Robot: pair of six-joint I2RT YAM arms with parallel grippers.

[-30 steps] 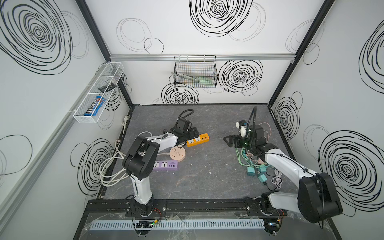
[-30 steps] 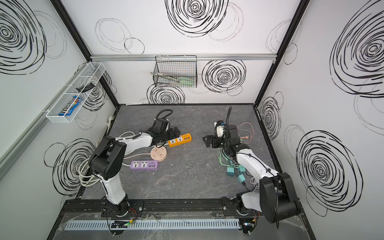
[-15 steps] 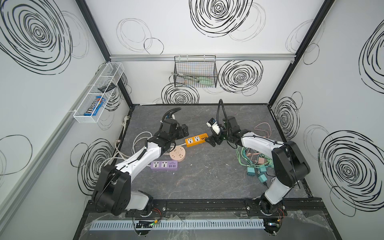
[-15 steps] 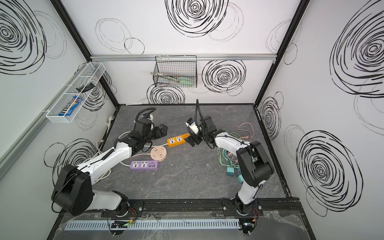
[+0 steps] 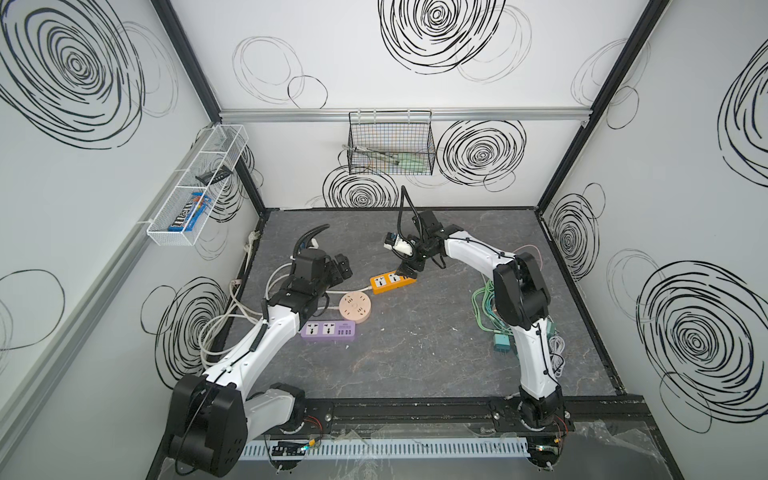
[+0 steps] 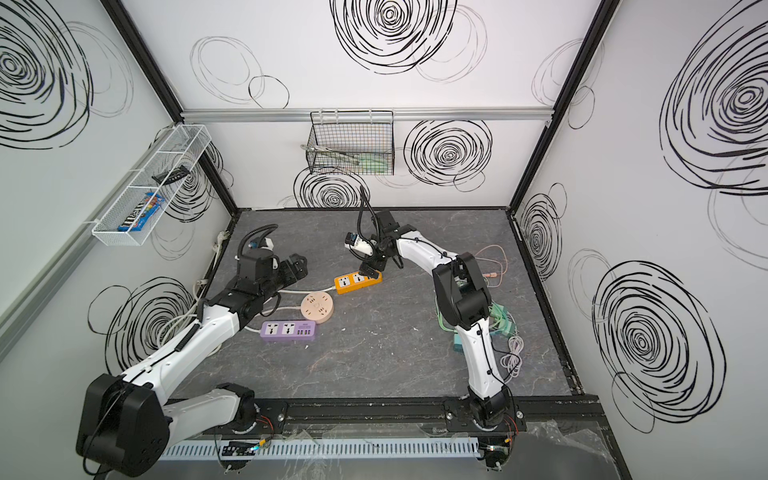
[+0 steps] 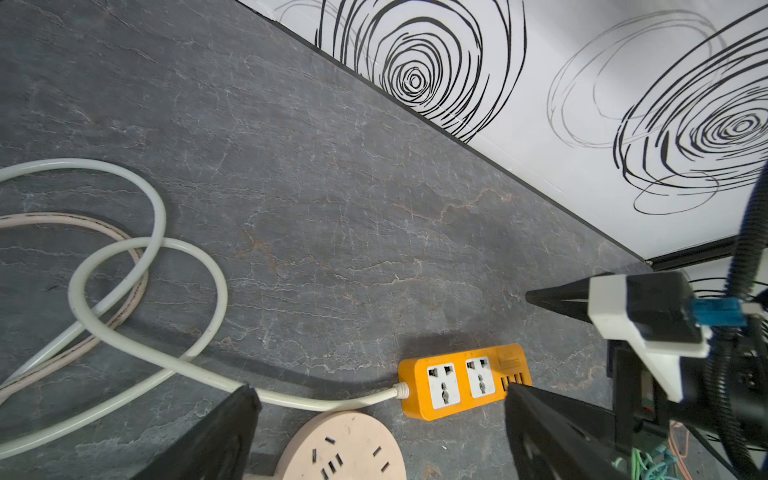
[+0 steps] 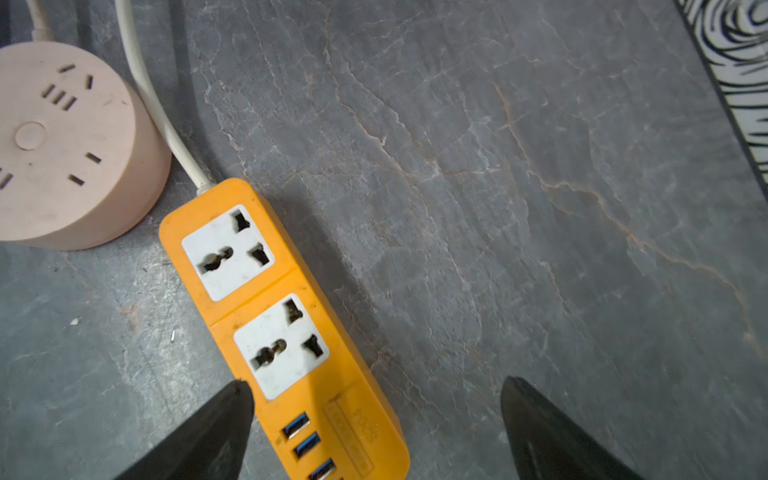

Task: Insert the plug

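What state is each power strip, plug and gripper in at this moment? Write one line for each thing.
Orange power strip, flat on the table, both sockets and visible USB ports empty.
Round pink socket hub, flat, nothing plugged in.
Purple power strip, flat, sockets empty.
Teal plug, lying on the table, not inserted.
Left gripper, fingers open, empty.
Right gripper, fingers open, empty, over the orange strip's USB end.

- Holds left arm stretched forward, low; keeps left gripper (image 5: 341,267) wide open, empty.
- Bends right arm toward centre; points right gripper (image 5: 408,272) down, jaws apart, empty.
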